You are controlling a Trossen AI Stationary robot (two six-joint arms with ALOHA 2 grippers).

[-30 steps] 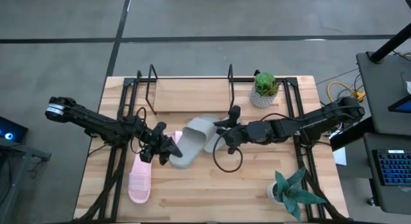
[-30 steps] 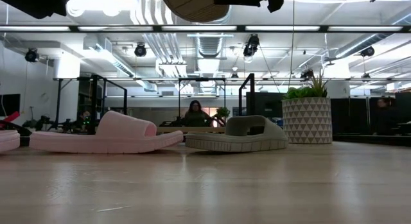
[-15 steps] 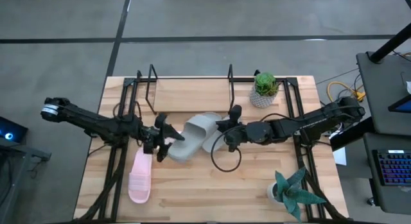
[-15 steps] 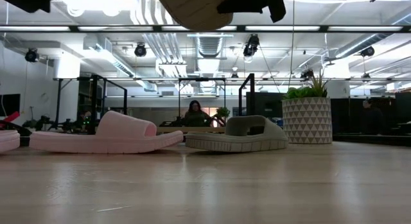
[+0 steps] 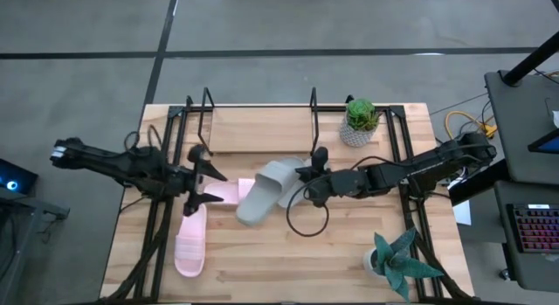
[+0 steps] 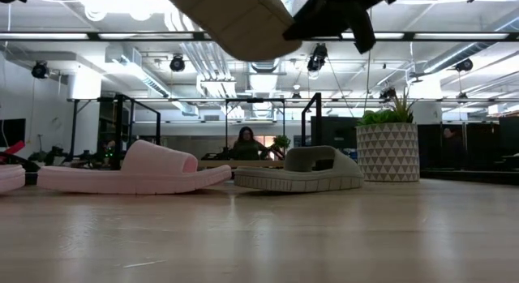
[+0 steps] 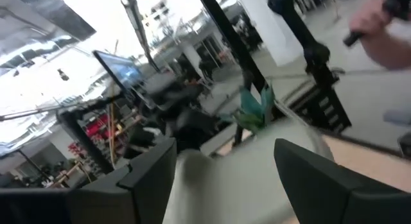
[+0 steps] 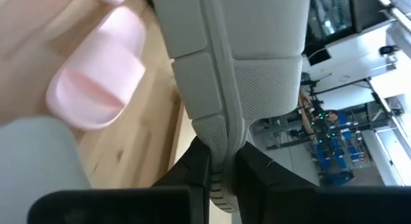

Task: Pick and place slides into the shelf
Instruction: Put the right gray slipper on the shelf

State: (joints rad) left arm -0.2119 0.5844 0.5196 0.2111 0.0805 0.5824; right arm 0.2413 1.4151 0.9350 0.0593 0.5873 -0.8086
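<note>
A grey slide (image 5: pixel 262 191) is held above the middle of the table (image 5: pixel 262 270), pinched at one edge by the closed fingers of the right gripper (image 5: pixel 306 184), while the left gripper (image 5: pixel 203 176) is spread open just to its left, gripping nothing. Because only a thin edge is clamped, the slide could twist or slip out on the way to the shelf (image 5: pixel 259 121) at the far side. It could also catch on the shelf's upright loops or drop onto the pink slide (image 5: pixel 191 245) lying below.

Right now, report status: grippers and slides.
Right gripper shut on grey slide, held above table. Left gripper open, beside it. Pink slide on table. Shelf unobstructed.
</note>
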